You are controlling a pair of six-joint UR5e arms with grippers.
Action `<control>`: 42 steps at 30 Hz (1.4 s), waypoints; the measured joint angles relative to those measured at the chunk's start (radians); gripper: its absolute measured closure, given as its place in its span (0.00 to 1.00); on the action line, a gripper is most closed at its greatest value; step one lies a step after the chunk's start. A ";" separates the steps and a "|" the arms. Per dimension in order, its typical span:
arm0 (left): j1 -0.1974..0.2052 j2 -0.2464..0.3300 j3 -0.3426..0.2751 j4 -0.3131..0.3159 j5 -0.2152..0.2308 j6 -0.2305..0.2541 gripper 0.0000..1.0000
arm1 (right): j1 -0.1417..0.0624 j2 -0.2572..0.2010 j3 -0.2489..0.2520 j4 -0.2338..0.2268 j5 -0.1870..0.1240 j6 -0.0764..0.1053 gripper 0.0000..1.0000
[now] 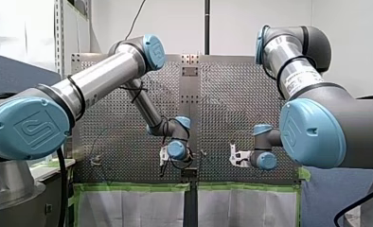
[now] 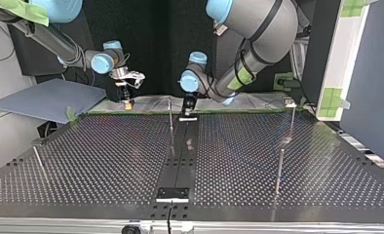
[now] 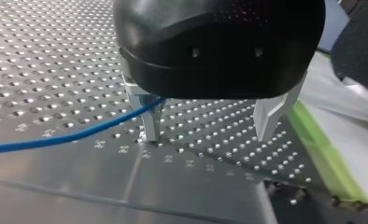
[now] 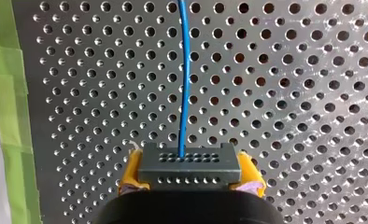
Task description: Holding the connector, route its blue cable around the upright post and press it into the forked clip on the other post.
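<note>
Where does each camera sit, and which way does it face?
Front: behind and above the arms, looking over the table; both arms enter from the sides.
Top: across the table, facing the arms; sides crossed, right gripper at the view's left.
Left wrist: on my left arm, looking along its open left gripper at the table.
Right wrist: on my right arm, looking over the connector held between yellow pads.
Shared: both wrist views show the cable.

Silver-grey arms [image 1: 104,78] w/ blue joint caps [image 1: 26,127]; black L hand [image 3: 208,135], yellow-padded R hand [image 4: 190,179]
</note>
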 joint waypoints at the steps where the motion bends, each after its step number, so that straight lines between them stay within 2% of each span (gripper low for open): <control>1: -0.001 0.000 0.000 -0.007 0.000 0.002 0.00 | 0.000 0.000 0.000 0.000 0.000 0.000 1.00; 6: -0.013 0.002 -0.008 -0.047 0.007 0.022 0.00 | 0.001 0.001 0.000 0.003 0.000 -0.002 1.00; 9: -0.019 0.008 -0.026 -0.049 0.012 0.028 0.00 | 0.001 0.002 0.000 0.005 0.000 -0.003 1.00; 17: -0.031 0.029 -0.080 -0.007 0.023 0.030 0.00 | 0.001 0.003 0.000 0.005 -0.001 -0.003 1.00; 25: -0.043 0.051 -0.100 0.020 0.024 0.028 0.00 | 0.001 0.005 0.000 0.006 -0.001 -0.003 1.00; 35: -0.073 0.073 -0.108 0.049 0.071 0.020 0.00 | 0.002 0.007 0.000 0.009 -0.002 -0.005 1.00; 42: -0.083 0.095 -0.138 0.077 0.080 0.019 0.00 | 0.003 0.008 0.000 0.009 -0.002 -0.006 1.00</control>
